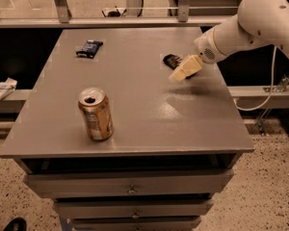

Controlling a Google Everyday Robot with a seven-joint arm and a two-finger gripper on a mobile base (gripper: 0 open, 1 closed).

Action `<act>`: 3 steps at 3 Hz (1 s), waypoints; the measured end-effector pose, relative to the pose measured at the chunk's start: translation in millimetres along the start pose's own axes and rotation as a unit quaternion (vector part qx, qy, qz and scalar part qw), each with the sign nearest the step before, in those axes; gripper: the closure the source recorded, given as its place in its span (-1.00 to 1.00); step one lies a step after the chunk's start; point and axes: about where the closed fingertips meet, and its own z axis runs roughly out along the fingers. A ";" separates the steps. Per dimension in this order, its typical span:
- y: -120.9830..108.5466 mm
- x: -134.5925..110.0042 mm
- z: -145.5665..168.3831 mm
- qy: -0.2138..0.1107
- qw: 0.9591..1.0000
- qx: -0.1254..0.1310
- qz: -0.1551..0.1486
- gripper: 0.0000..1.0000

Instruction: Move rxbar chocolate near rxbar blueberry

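So the gripper [185, 69] is out over the right part of the table [149, 129], a bit toward the far side. It's the cream-coloured tip at the end of the big white arm [245, 25], which comes in from the upper right and angles down to the left. Honestly I cannot tell whether it's wide or narrow from this angle, it just reads as one pale block. It isn't holding anything that I can make out.

Right behind it, on the far-left side of the tip, is the rxbar chocolate [172, 60]. It lies flat on the table and only its dark far end pokes out, since the gripper covers the rest. Whether the two are actually touching, I can't say. There's a dark shadow of the gripper on the grey top just nearer than it.

The rxbar blueberry [89, 48] is well apart from all that, lying flat over on the far left of the table in its dark blue wrapper.

On the near left there's a gold soda can [95, 113] standing upright with the opened top showing, nowhere near either bar.

The table itself is a grey cabinet thing with drawers [130, 183] stacked under the front edge. Off to the left, lower than the table top, a crumpled white cloth [2, 89] sits on a ledge. On the right a pale cable [269, 83] hangs down from the arm toward the ledge there. A dark shoe [10, 224] peeks in at the bottom left corner on the speckled floor.
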 end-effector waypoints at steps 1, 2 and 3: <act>-11.8 5.7 14.0 -0.002 0.999 -0.001 0.037 -1.00; -17.4 13.7 21.9 0.002 0.998 -0.004 0.066 -0.72; -20.6 17.9 25.2 0.004 0.997 -0.006 0.082 -0.26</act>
